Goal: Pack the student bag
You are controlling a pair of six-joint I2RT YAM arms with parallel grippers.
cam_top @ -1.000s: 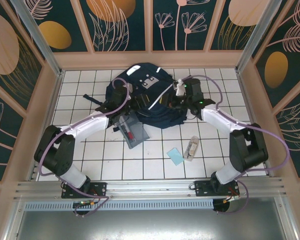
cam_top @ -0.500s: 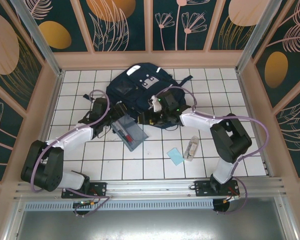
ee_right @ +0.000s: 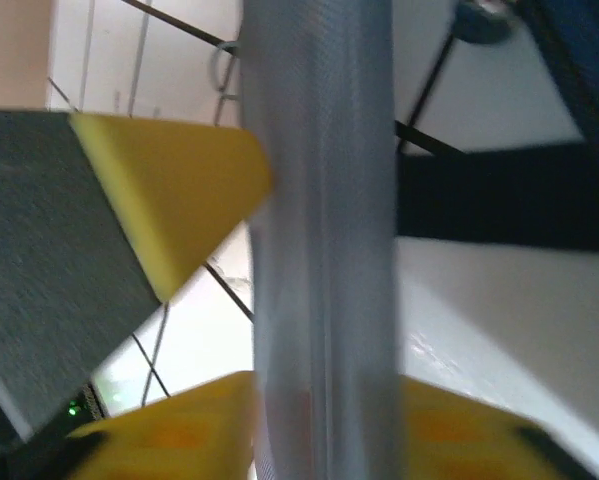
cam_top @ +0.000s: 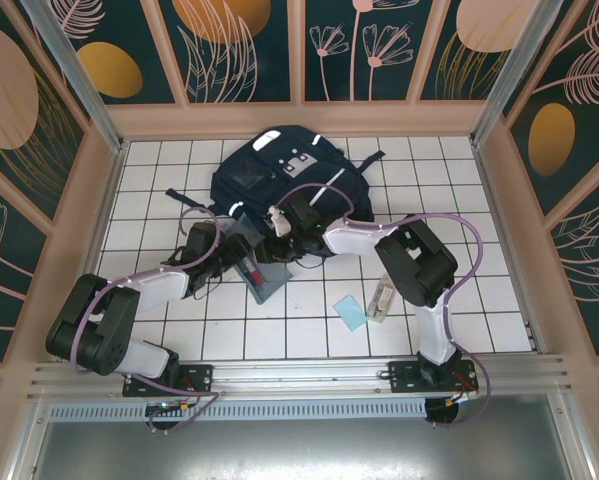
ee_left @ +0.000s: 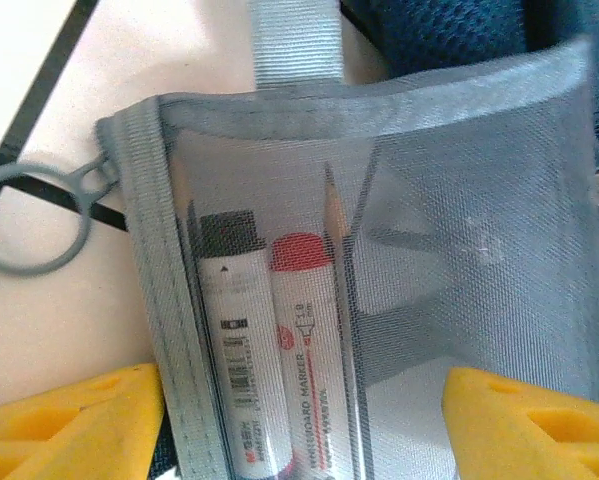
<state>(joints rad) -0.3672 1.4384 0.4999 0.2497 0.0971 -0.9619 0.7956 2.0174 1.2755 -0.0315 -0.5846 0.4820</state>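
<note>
**Free room and obstructions on the tiled table.** Far centre: the student bag is the largest obstacle, and its strap trails toward the far right. Just near of it lies the grey mesh pouch. The left gripper has its fingers spread at the pouch's left end, and the right gripper pinches its far edge. Both forearms and their purple cables bar the centre from either side. Near right: a blue card and a clear packet lie beside the right arm. Unobstructed tiles — the far-left corner, the far-right area along the wooden wall, and the near-centre row between the bases.
</note>
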